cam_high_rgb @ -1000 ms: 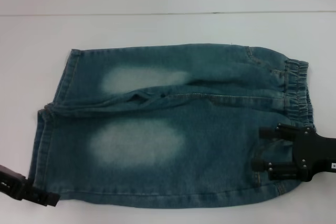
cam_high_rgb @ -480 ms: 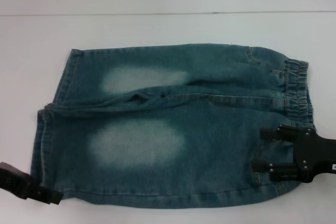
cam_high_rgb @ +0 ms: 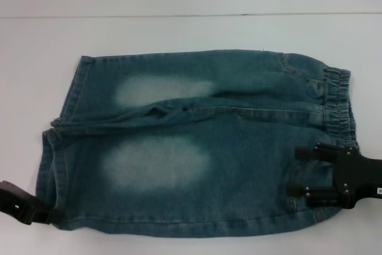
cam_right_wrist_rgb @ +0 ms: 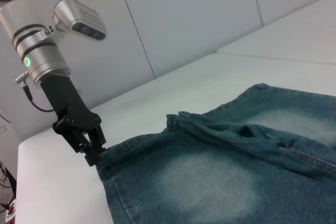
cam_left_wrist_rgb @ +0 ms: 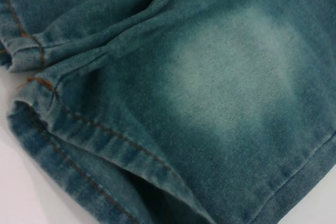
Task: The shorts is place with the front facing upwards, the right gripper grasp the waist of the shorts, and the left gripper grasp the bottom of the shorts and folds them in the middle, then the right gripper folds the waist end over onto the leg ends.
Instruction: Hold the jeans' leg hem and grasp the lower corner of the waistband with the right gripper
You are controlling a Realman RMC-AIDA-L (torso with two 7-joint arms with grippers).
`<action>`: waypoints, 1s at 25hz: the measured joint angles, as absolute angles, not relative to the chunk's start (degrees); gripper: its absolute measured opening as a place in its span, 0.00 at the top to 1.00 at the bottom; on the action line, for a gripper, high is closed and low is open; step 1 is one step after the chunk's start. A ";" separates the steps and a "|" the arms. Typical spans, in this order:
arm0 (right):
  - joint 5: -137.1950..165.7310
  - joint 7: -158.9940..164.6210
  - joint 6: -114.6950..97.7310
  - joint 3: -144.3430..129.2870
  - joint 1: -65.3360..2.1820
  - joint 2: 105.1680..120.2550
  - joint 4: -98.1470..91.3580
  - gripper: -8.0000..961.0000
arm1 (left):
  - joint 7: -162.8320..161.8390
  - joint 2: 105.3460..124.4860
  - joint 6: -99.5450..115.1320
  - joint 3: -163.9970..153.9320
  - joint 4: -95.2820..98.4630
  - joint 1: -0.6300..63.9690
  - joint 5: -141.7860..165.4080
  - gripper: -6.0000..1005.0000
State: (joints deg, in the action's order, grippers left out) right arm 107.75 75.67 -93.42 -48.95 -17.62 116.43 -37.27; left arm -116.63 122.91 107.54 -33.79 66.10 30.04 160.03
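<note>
The shorts [cam_high_rgb: 239, 147] lie flat and front up on the white table [cam_high_rgb: 179, 34], with the waist [cam_high_rgb: 337, 103] to the right and the bottom of the shorts [cam_high_rgb: 51, 165] to the left. My right gripper [cam_high_rgb: 294, 171] hovers open above the near leg's upper part, just inside the waistband, its fingers spread over the denim. My left gripper [cam_high_rgb: 52, 214] is at the near corner of the near leg's hem. In the right wrist view the left gripper [cam_right_wrist_rgb: 94, 156] is still closing on that hem corner. The left wrist view shows the stitched hem [cam_left_wrist_rgb: 79, 145] close up.
Bare white table surrounds the shorts, with a seam line [cam_high_rgb: 119, 16] running across the far side. A pale wall [cam_right_wrist_rgb: 184, 14] stands behind the table.
My left gripper has slid left and slightly up along the near hem corner, and the hem edge there has shifted with it. The right gripper has stayed put.
</note>
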 joint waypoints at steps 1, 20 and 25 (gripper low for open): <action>107.75 75.67 -93.43 -48.95 -17.59 116.45 -37.26 0.02 | -116.52 122.92 107.42 -33.79 66.06 29.99 160.03 0.64; 107.43 77.21 -100.61 -32.71 -15.86 116.23 -35.50 0.01 | -117.26 124.37 105.10 -33.33 68.79 28.50 157.99 0.94; 107.50 79.39 -103.62 -23.39 -12.61 114.69 -32.16 0.01 | -118.05 124.43 104.88 -33.81 69.00 27.96 156.01 0.95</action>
State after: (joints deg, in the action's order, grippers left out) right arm 107.50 79.40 -103.63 -23.39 -12.61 114.69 -32.16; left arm -118.05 124.43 104.88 -33.81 69.00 27.96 156.01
